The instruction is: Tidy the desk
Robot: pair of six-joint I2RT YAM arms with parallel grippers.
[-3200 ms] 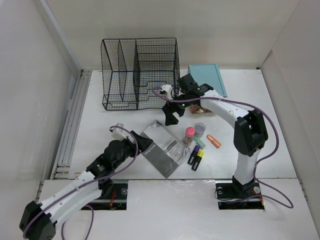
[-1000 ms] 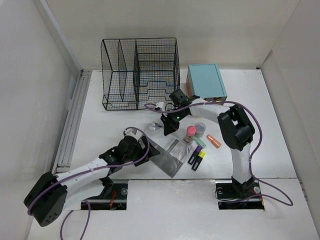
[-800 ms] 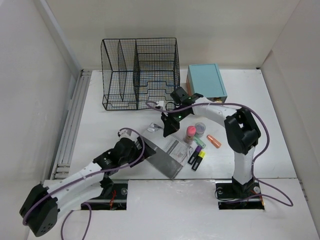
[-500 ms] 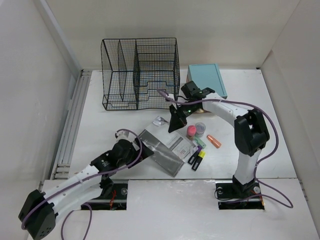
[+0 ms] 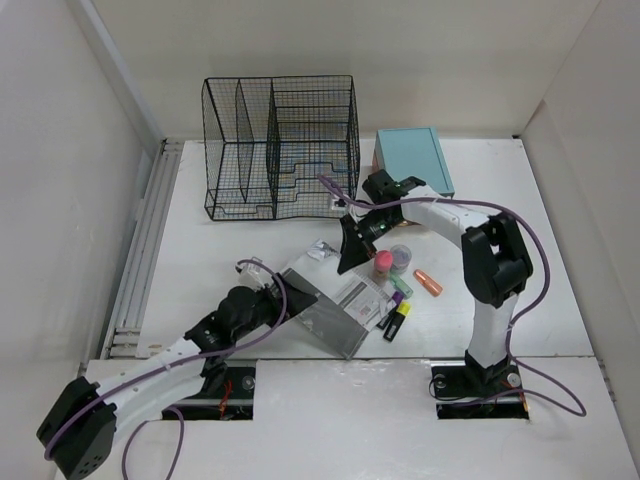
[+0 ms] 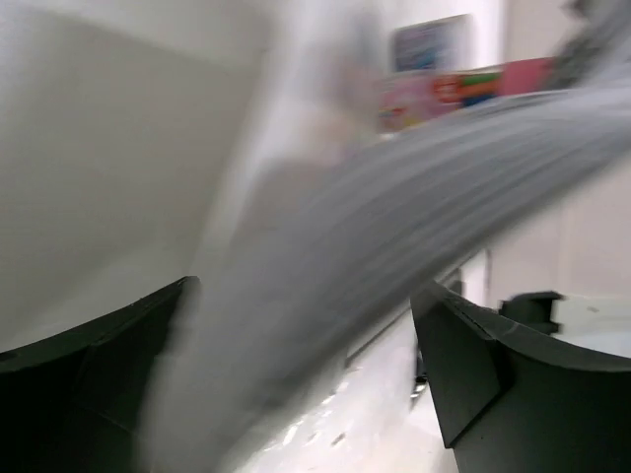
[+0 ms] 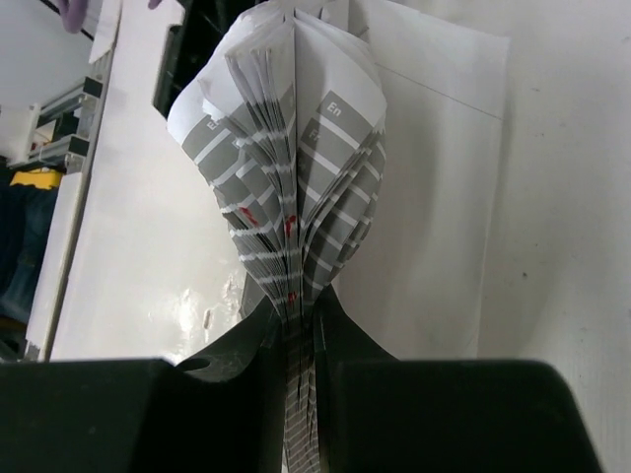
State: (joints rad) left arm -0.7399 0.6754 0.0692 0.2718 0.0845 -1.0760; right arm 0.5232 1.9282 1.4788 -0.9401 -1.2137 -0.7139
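A grey booklet (image 5: 328, 312) lies on the white desk (image 5: 230, 240) in front of the arms. My right gripper (image 5: 346, 262) is shut on its far edge. In the right wrist view the striped pages (image 7: 286, 148) fan out above the right gripper (image 7: 301, 325). My left gripper (image 5: 285, 292) is at the booklet's left corner. The left wrist view is blurred: the left gripper (image 6: 306, 296) stands open with the grey cover (image 6: 394, 207) passing between its fingers.
A black wire rack (image 5: 280, 145) and a teal drawer box (image 5: 413, 160) stand at the back. Right of the booklet lie a pink-capped tube (image 5: 382, 265), a clear pot (image 5: 400, 257), an orange piece (image 5: 428, 283) and highlighters (image 5: 395, 318). A grey rail (image 5: 140, 250) lines the left edge.
The right gripper has shifted a little toward the front with the booklet's edge. The left gripper has slid along the booklet's left corner, and the booklet has turned slightly.
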